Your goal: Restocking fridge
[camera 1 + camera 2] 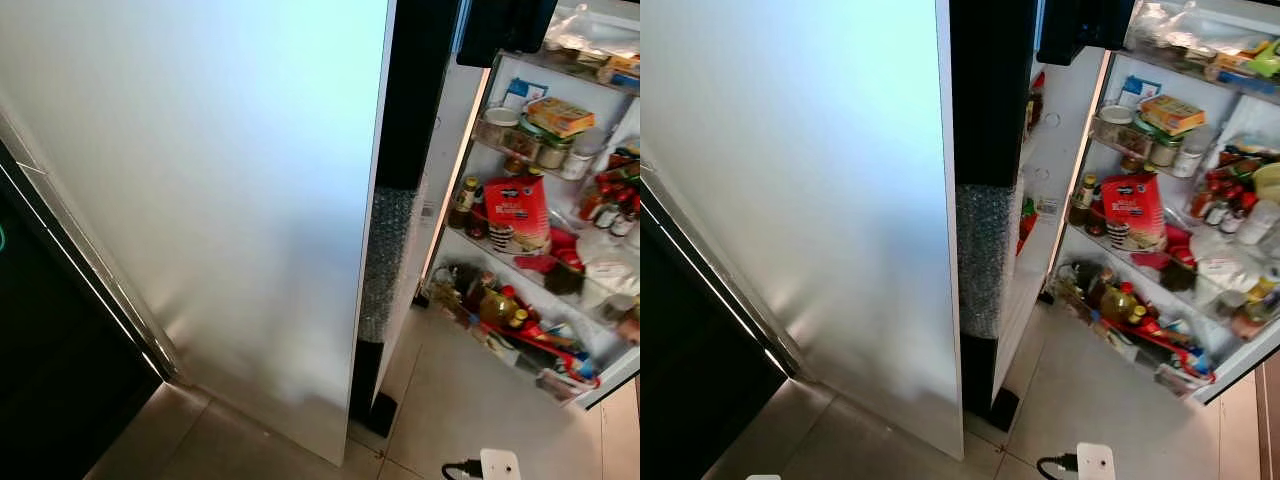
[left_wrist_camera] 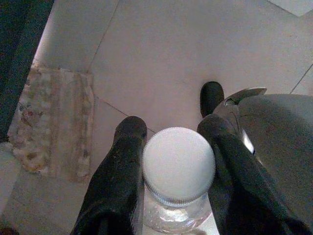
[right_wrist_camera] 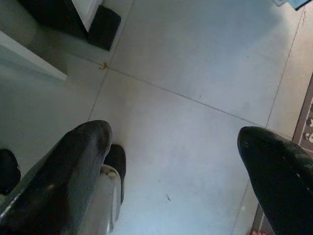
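My left gripper (image 2: pixel 172 131) is shut on a clear bottle with a white ribbed cap (image 2: pixel 178 164); it hangs low over the tiled floor, fingers on both sides of the neck. Over pale tiles my right gripper (image 3: pixel 173 133) hangs open with nothing between its fingers. Ahead stands the fridge, with a tall white panel beside it on the left. The fridge door (image 1: pixel 450 150) is swung open, and its shelves are packed with jars, sauce bottles, a red bag (image 1: pixel 517 208) and a yellow box (image 1: pixel 560 115).
A bubble-wrapped strip (image 1: pixel 390 250) covers the fridge's dark left outer side. A white power plug with a black cable (image 1: pixel 498 465) lies on the floor before the open door. A dark cabinet (image 1: pixel 50 370) stands at the left. A patterned mat (image 2: pixel 54 122) lies on the tiles.
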